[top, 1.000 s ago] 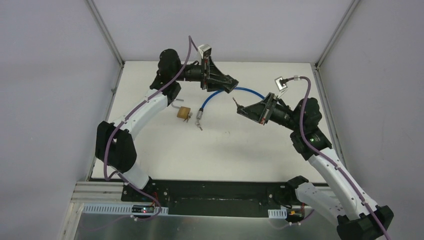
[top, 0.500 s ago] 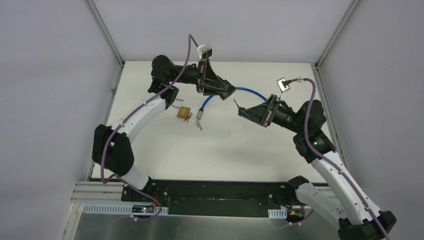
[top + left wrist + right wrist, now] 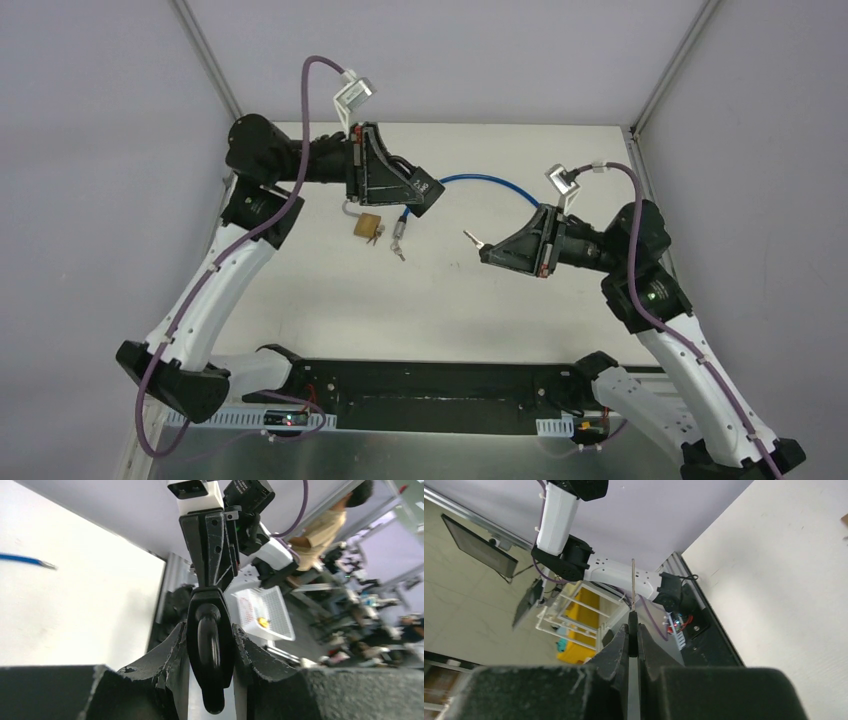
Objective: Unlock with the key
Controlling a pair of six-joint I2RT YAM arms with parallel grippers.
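Right gripper (image 3: 486, 250): closed tight on the key (image 3: 470, 238), with the blade projecting past the fingertips toward the upper left in the top view. In the right wrist view, seen edge-on as a thin strip pinched between both fingers (image 3: 616, 647).

Left gripper (image 3: 424, 192): clamped on a black lock body (image 3: 210, 650), raised off the surface (image 3: 450, 310). Both fingers pressed against the sides of the body, with its rounded face showing between them.

Key tip: near the left gripper but apart from it, with a clear gap between. Key to the right of the left gripper and nearer the arm bases. In the left wrist view, right gripper seen head-on beyond the lock body.

Blue cable (image 3: 492, 184): arcs from the left gripper across the rear of the surface toward the right arm. A second stretch drops from the left gripper to a metal end piece (image 3: 397, 238) lying on the surface.

Brass padlock (image 3: 366, 225): on the surface just beside the metal end piece, below the left gripper in the top view.

Edges: walls on the left, rear and right of the surface; black base plate (image 3: 430, 385) along the near edge. Wide bare stretch of surface between the grippers and the base plate.

Writing: small white marking on the black lock body, too small to read.
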